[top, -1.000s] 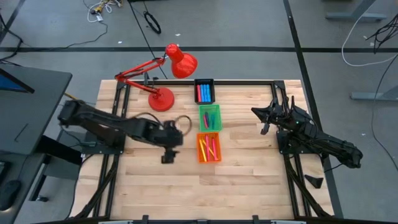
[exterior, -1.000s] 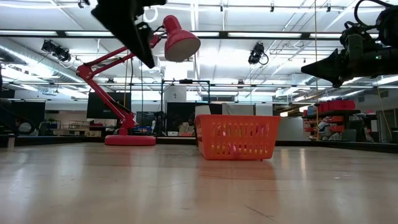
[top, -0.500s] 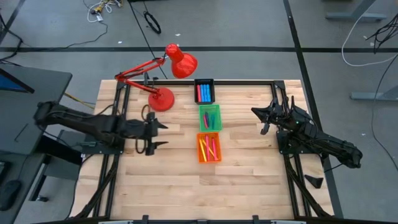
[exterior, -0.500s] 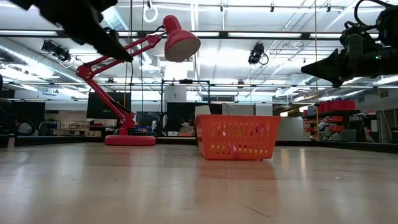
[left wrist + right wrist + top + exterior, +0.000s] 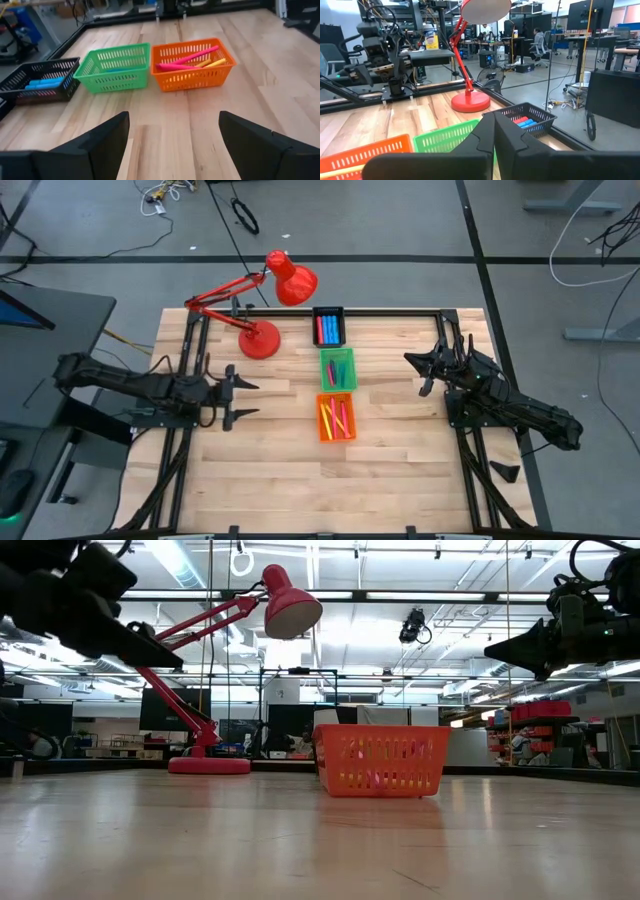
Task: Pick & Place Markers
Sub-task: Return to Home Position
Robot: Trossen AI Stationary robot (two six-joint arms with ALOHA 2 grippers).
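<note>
Table [image 5: 400, 470]: wooden, carrying three small trays in a line down its middle, from far to near a black tray [image 5: 50, 92], a green tray [image 5: 115, 80] and an orange tray [image 5: 192, 77], set just beside one another. Markers [image 5: 192, 56]: all are found inside the trays. Pink and yellow ones are laid lengthwise in the orange tray, blue ones with a red one in the black tray, and a few pink and blue ones in the green tray. Red desk lamp [image 5: 260, 338]: stood on its round base at the far left of the table, with its shade held over the far edge near the black tray. Left gripper [image 5: 172, 120]: held above the left part of the table, well apart from the trays and pointed toward them, jaws spread wide with nothing between them. Right gripper [image 5: 494, 125]: held above the right part of the table, to the right of the green tray and well apart from it, jaws closed together and empty.
</note>
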